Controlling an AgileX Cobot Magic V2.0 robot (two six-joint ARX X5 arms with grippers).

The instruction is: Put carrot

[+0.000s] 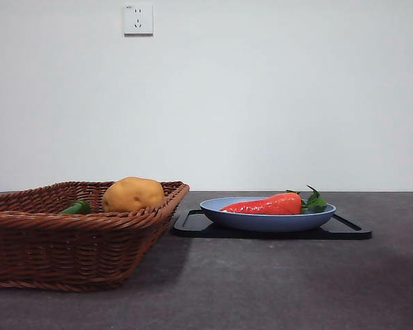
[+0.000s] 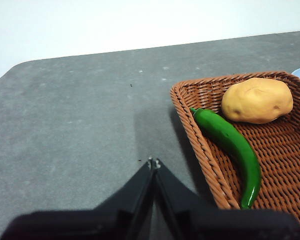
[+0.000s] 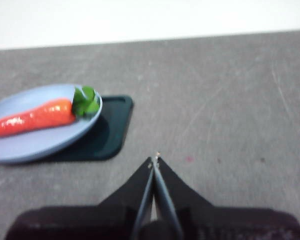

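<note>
Dark grey counter point(image 1: 275, 282) fills the lower half of the front view, no arm in that frame. Wicker basket point(image 1: 27, 240) sits lower left, holding 1 potato point(image 1: 132, 194) and 1 green pepper point(image 1: 76, 207); the left wrist view shows them lying close together, contact unclear. Black tray point(image 1: 351, 230) at center right carries a blue plate point(image 1: 261, 221), and the carrot point(image 1: 268, 204) lies flat in that plate, leaves toward the right of the frame. Left claw point(image 2: 153, 162) hangs over bare counter just beside the basket rim, jaws together, holding nothing. Right claw point(image 3: 154, 159) hangs over bare counter, well apart from the plate at its frame's left, jaws together, holding nothing. Judgement: no grasp is in hand; either the carrot is already placed or the pick has not begun, the task line gives no target. If a pick is meant, the right claw is the nearer 1: jaws must part, arm travel over the plate, then close across the carrot's thick middle.
</note>
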